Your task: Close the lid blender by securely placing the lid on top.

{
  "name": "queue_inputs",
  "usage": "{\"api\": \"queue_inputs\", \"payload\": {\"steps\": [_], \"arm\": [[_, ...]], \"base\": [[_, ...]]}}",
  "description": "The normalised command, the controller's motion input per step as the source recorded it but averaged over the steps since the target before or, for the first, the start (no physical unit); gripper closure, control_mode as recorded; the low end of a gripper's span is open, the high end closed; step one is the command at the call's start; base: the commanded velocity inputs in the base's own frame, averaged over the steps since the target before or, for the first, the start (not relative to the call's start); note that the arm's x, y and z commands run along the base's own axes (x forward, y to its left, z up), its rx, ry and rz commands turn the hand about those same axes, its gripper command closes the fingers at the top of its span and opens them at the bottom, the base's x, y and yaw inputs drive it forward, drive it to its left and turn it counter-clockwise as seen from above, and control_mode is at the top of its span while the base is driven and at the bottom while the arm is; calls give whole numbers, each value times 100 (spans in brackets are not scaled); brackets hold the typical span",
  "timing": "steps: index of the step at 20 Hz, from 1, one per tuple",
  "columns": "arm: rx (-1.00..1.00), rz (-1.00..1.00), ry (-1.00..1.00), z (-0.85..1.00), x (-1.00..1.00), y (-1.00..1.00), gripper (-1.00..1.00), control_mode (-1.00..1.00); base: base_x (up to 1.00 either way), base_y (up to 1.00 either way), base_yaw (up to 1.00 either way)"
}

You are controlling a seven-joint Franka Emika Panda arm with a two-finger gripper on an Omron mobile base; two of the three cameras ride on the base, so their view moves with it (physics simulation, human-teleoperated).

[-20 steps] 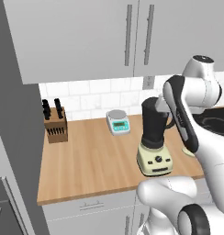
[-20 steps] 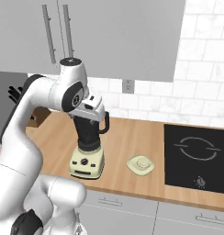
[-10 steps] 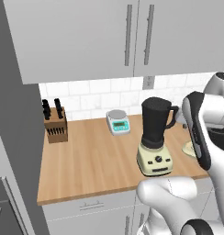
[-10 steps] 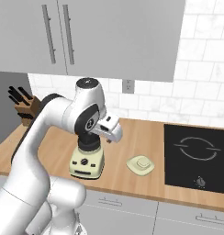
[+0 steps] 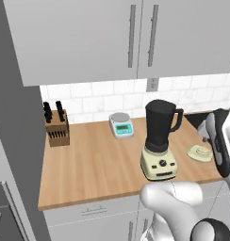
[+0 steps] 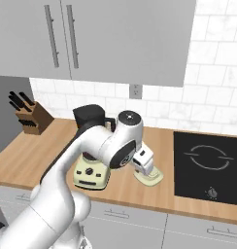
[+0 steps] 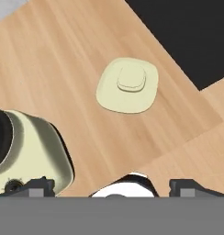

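Your arm has swung right off the blender [image 5: 160, 139] and now hangs over the lid [image 7: 128, 85]. Gripper [image 7: 112, 185] spread open, empty. You see the pale cream lid, raised centre knob, flat on the counter [image 5: 93, 160] beside the blender's base.

Both base views flank the counter [image 5: 88, 164]; hand view looks straight down.

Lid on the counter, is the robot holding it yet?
No. The tool is open and holds nothing; the lid lies on the counter beside the blender.
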Motion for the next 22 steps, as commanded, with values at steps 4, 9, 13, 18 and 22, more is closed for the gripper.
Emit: {"api": "queue_inputs", "payload": {"steps": [4, 9, 13, 18, 22], "arm": [[18, -6, 0, -42, 26, -53, -100, -100], [17, 0, 0, -27, 41, -37, -100, -100], [8, 0, 4, -26, 42, -17, -100, -100], [3, 0, 4, -28, 38, -3, -100, -100], [0, 0, 3, -36, 31, -2, -100, -100]], "base": [[0, 0, 0], [0, 0, 0], [0, 0, 0], [0, 0, 0], [0, 0, 0]]}}
